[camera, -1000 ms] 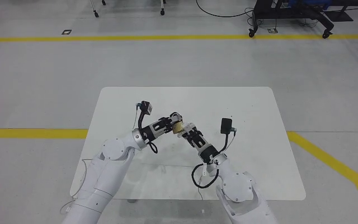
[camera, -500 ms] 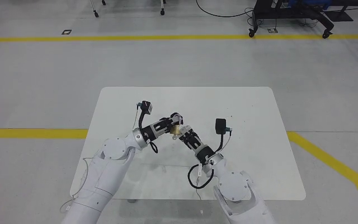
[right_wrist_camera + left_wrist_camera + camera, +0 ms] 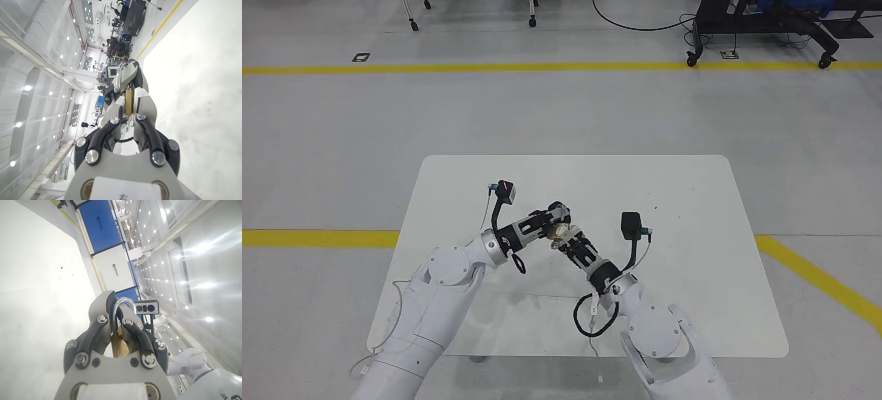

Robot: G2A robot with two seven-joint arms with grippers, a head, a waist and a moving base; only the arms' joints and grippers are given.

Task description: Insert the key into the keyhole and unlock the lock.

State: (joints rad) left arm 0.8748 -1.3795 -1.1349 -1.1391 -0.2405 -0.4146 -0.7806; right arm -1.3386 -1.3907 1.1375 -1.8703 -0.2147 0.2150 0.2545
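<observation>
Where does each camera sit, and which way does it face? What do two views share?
Top view: overhead on the robot, facing down on the white table; the left gripper and right gripper meet at the padlock.
Left wrist view: on the left wrist, facing along the left gripper, which is shut on the key.
Right wrist view: on the right wrist, facing along the right gripper toward the padlock, with the left gripper behind it.
Shared: both wrist views show the padlock and the table.
</observation>
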